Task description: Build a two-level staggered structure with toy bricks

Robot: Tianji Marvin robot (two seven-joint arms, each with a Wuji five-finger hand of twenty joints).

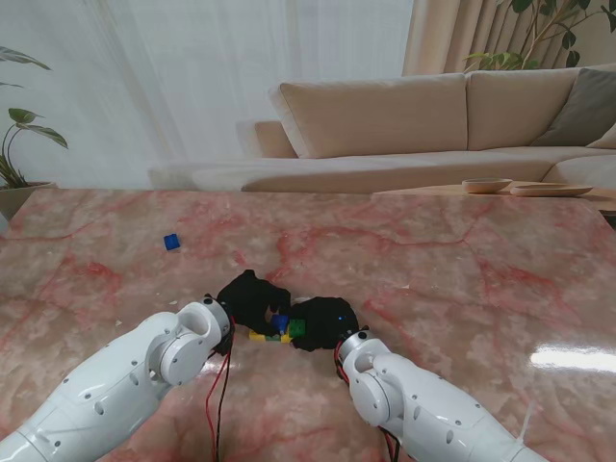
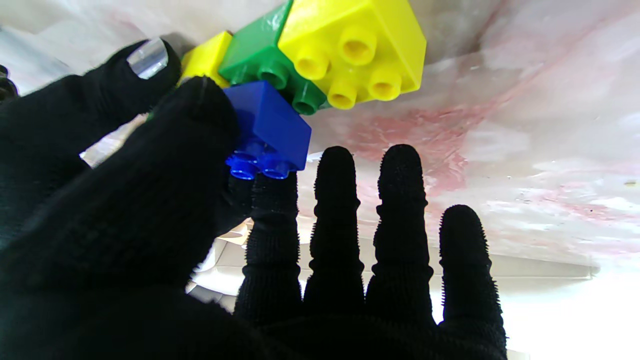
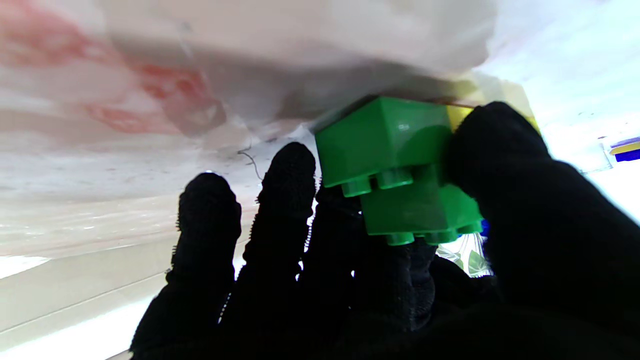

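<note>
A row of bricks lies on the marble table (image 1: 433, 269): a yellow brick (image 2: 355, 50), a green brick (image 2: 260, 60) and another yellow brick (image 2: 207, 60). My left hand (image 1: 248, 296) pinches a blue brick (image 2: 270, 130) between thumb and index finger, just over the row's green brick. My right hand (image 1: 325, 322) is shut on a green brick (image 3: 415, 210) that sits offset on a lower green brick (image 3: 385, 140). In the stand view both hands meet over the bricks (image 1: 280, 327) and hide most of them.
A lone blue brick (image 1: 171, 242) lies on the table, farther from me and to the left. Beyond the table's far edge stands a beige sofa (image 1: 433, 125). Red and black cables (image 1: 219, 404) hang between my forearms.
</note>
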